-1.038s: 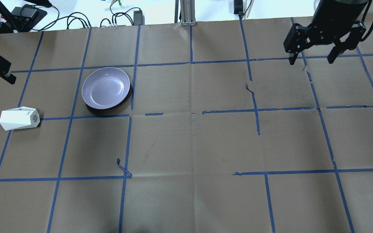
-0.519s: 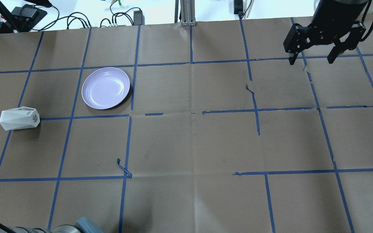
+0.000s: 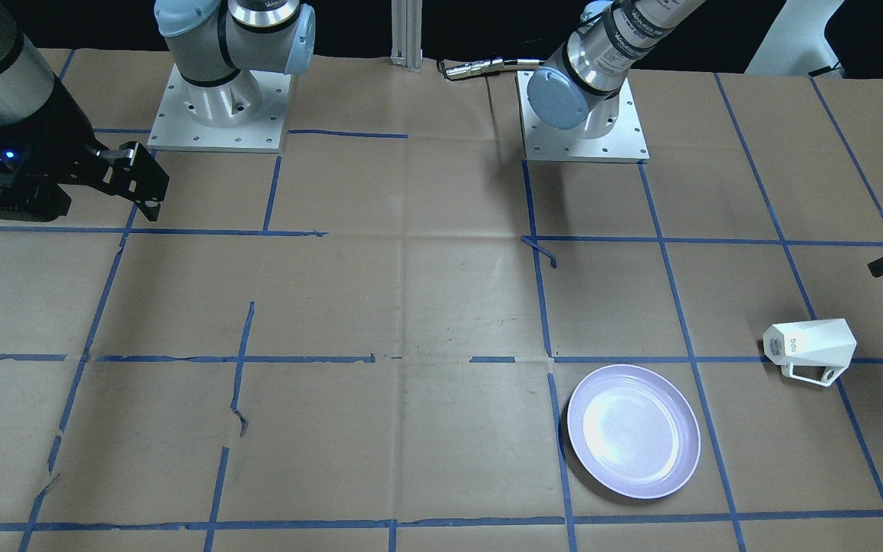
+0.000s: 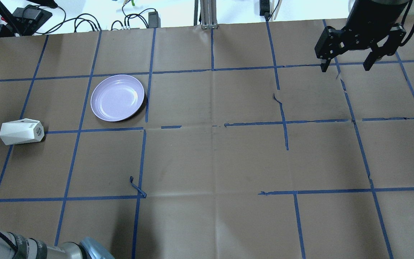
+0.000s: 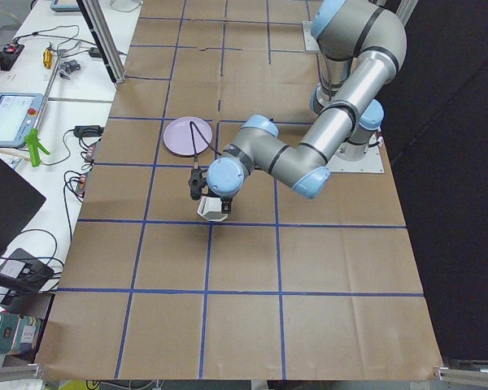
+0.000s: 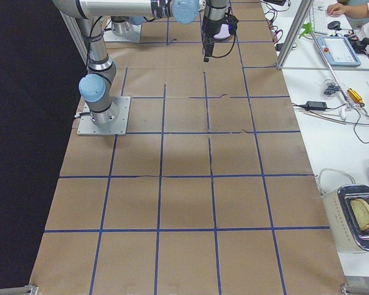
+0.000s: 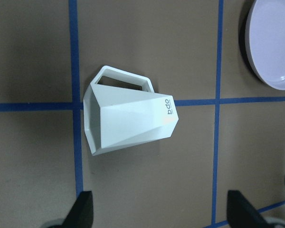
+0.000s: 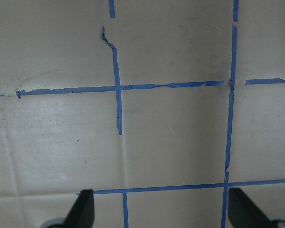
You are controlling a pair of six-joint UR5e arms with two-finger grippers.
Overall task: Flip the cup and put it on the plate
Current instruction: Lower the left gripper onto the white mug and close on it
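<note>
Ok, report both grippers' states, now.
Left gripper: open, empty, above the cup.
Right gripper: open, empty.

Bare table apparently separates cup from plate.

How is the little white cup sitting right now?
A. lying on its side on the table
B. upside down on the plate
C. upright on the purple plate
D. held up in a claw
A: the cup lies on its side on the table, apart from the plate.

Open left hand, open right hand
</note>
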